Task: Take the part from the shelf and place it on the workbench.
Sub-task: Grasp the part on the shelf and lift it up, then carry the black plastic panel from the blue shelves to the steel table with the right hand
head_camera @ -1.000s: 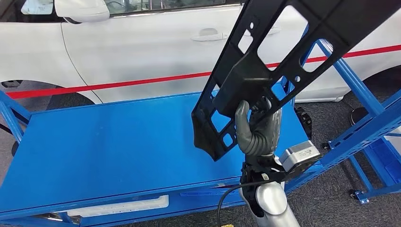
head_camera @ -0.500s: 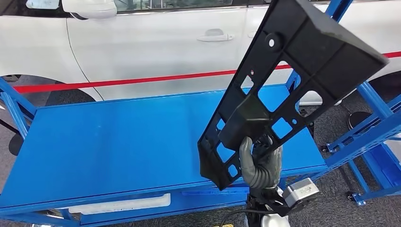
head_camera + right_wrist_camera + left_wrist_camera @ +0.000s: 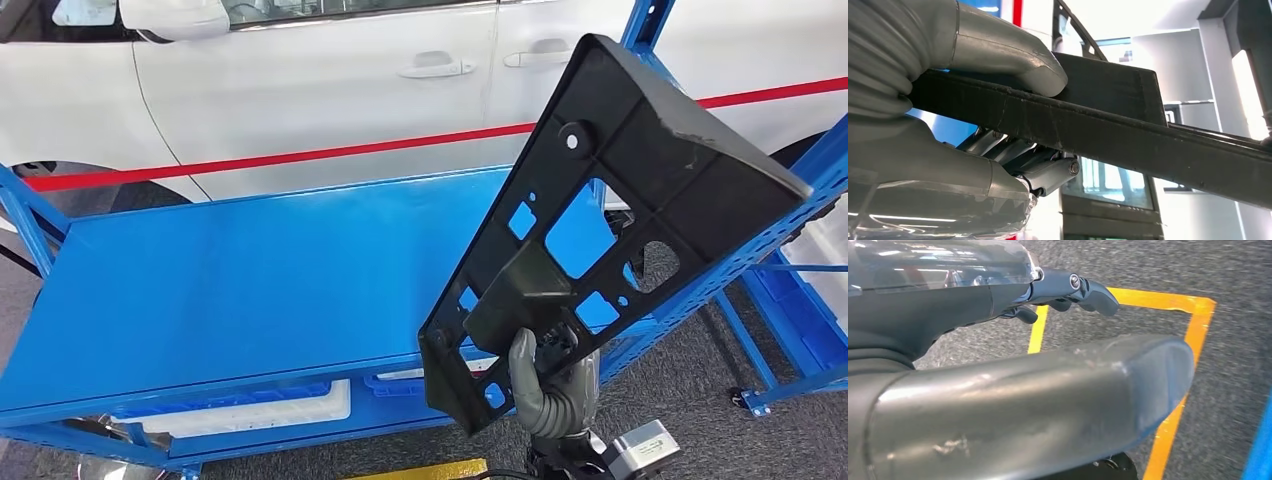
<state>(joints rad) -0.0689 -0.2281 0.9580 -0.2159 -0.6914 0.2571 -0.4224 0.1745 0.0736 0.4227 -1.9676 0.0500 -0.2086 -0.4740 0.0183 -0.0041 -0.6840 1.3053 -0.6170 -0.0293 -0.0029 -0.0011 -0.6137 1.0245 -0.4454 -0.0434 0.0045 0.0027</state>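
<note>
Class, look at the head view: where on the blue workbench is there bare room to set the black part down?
The workbench top is bare from its left rail across to the black part, which the right hand holds above the right end. Crowding sits right, by the blue shelf frame.

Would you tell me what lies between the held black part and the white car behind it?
In the head view, the bare blue workbench top lies between the black part and the white car.
</note>
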